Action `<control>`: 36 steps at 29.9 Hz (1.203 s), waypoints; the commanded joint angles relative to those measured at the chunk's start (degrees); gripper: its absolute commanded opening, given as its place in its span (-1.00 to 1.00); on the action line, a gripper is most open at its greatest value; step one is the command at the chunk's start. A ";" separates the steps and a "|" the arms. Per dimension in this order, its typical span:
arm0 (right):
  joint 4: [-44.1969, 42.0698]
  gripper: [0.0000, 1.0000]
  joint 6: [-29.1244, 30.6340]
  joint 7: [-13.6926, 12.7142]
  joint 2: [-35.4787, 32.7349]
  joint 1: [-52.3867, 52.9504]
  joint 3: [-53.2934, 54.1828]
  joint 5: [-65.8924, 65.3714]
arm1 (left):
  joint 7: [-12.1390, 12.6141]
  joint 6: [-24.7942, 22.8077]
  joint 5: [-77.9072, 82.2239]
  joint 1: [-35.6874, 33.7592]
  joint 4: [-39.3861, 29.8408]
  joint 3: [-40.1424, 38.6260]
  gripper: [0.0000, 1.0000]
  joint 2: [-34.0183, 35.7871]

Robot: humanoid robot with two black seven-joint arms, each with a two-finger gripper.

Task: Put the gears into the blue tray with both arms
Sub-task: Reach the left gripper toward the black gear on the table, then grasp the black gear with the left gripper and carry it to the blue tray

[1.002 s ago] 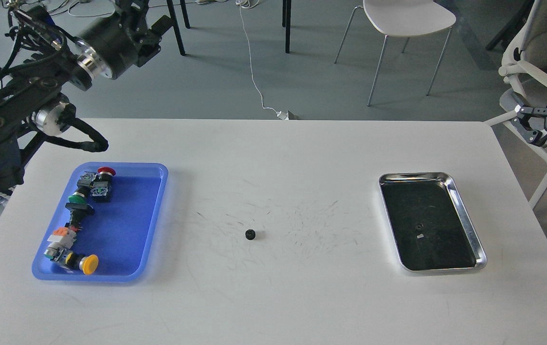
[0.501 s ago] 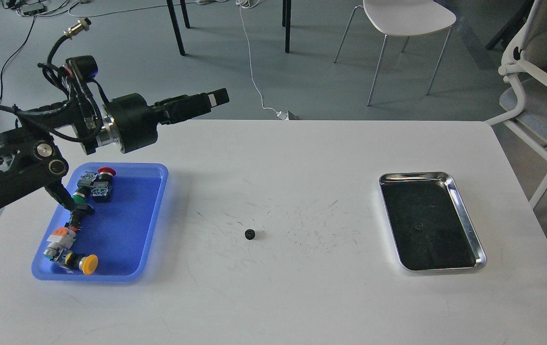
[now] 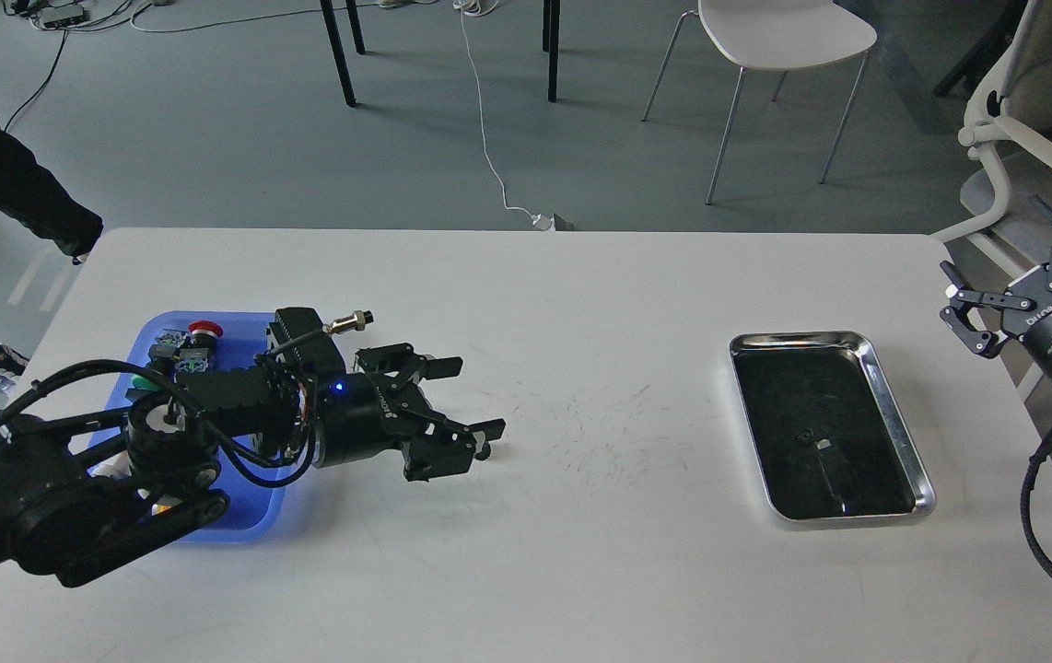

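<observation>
One gear lay mid-desk, just beside our left tool, fingers apart. Right tool, also spread, hung off the desk's right edge. Blue tray sat far left, one steel tray right.

centre table: one gear | left arm: overhangs blue tray
</observation>
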 commanded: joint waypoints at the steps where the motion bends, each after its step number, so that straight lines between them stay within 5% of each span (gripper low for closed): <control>1: 3.44 0.91 -0.11 0.06 0.16 0.41 0.27 -4.34 | 0.43 1.96 5.32 1.68 2.71 -0.35 0.93 -2.53; 18: 1.87 0.93 0.38 3.57 0.86 -2.58 0.97 1.70 | 1.58 5.57 7.46 4.93 12.56 -0.97 0.74 -9.48; 28: 0.90 0.93 0.38 3.57 0.86 -3.19 0.97 4.53 | 1.49 5.57 7.46 5.63 15.38 -0.88 0.31 -10.89; 36: 0.90 0.93 0.38 3.66 0.95 -3.28 0.97 4.53 | 1.58 5.48 7.46 7.04 15.82 -0.97 -0.23 -11.51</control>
